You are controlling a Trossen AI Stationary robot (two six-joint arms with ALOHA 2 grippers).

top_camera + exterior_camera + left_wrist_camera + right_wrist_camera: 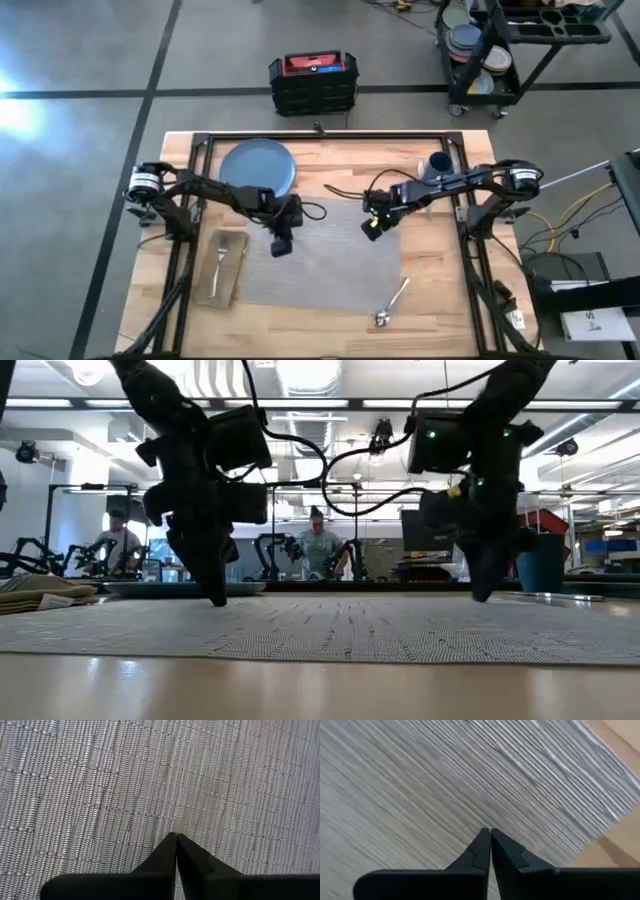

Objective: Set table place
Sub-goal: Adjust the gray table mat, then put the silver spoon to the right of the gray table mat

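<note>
The grey woven placemat [325,258] lies flat in the middle of the table. Both grippers point down at it and are shut: my left gripper [281,246] over its far left part, my right gripper [370,229] over its far right part. The blue plate [258,167] sits beyond the mat's far left corner. The tan napkin [226,266] lies left of the mat with the fork [218,262] on it. The spoon [390,305] lies at the mat's near right corner. The dark-blue cup [440,160] stands at the far right. My left gripper sets its shut fingertips [218,598] down on the placemat's top surface [175,825] from above, in its far left part. The mat lies flat on the table. My right gripper likewise meets the placemat's top [487,820] with its shut fingertips [480,596], pointing down, near the far right edge.
Black frame rails [195,215] run along the table's left, right and far sides. On the floor beyond stand a black and red box [313,82] and a black cart [490,50] with stacked dishes. People [318,550] sit in the room behind.
</note>
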